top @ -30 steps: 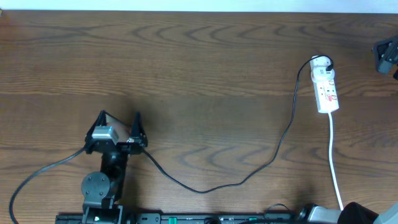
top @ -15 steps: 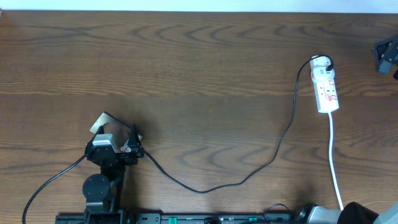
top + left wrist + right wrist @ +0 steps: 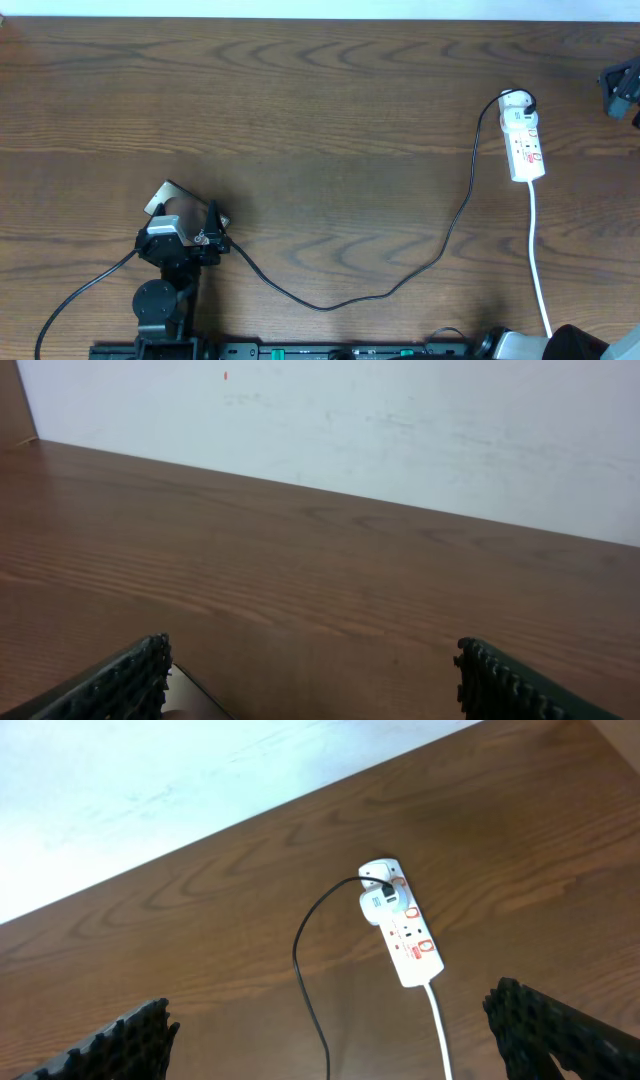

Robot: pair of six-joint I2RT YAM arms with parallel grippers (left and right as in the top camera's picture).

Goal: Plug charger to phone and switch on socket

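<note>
We record the left fingers (image 3: 118, 682) and right fingers (image 3: 112, 1045) both wide, gripping nothing. The phone (image 3: 165, 196) lies partly beneath the left fingers; the charger (image 3: 440, 250) runs across the bench (image 3: 300, 100) to the socket (image 3: 526, 146).

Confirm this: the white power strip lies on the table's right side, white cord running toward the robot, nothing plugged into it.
One thing is wrong: the power strip has a white adapter plugged into its far end, the black charger cable leading off it; the right wrist view shows it. Right side and white cord stand.
</note>
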